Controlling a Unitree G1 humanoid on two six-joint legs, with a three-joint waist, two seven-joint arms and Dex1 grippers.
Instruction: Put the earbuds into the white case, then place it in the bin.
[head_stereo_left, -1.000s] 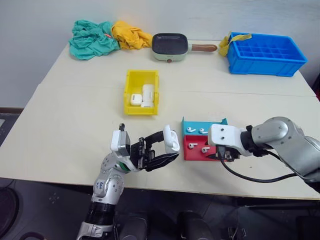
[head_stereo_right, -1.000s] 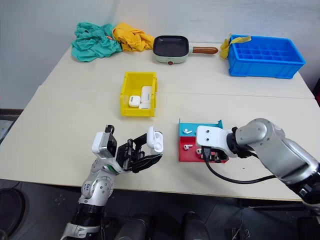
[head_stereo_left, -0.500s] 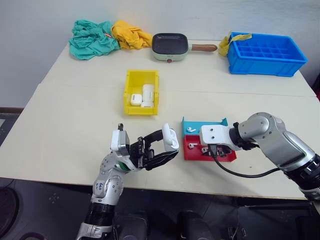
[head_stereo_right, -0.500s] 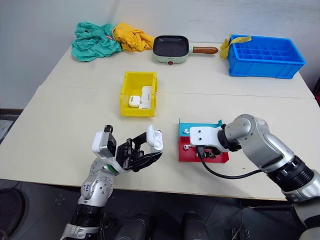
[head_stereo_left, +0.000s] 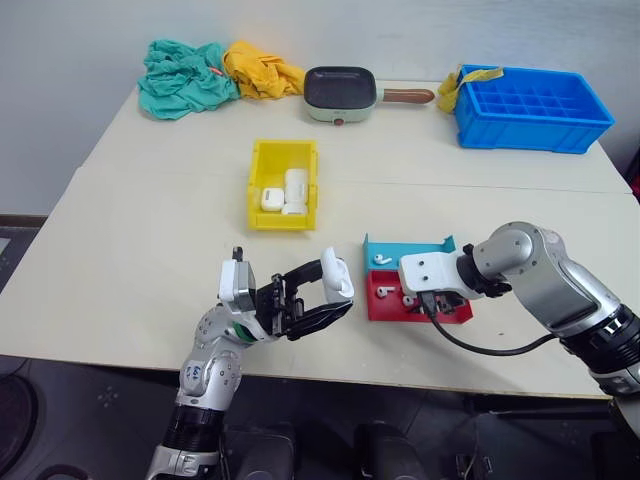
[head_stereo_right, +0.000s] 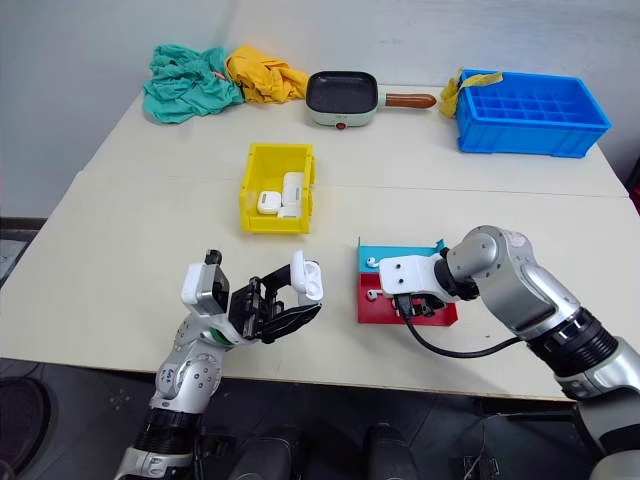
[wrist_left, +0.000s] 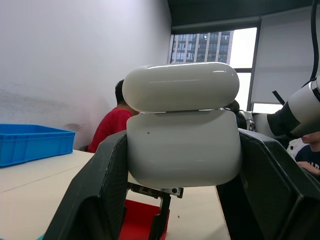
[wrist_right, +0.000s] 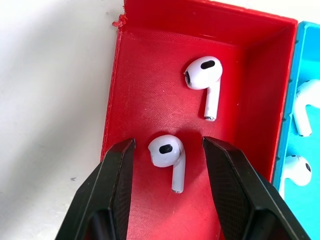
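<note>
The left gripper (head_stereo_left: 330, 298) pinches the small shiny white case (head_stereo_left: 340, 279) above the near table edge. The right gripper (wrist_right: 169, 159), fingers spread, straddles one tiny white earbud (wrist_right: 167, 152) in the red plastic tray (wrist_right: 145, 100). A crooked squeeze could pop the slippery earbud away.

Two earbuds (wrist_right: 169, 156) lie in the tray (wrist_right: 140, 95).

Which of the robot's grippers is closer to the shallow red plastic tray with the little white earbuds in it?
Right. The right gripper hangs over the shallow red plastic tray, fingers astride one earbud; the left gripper holds a glossy white case beside it.
</note>
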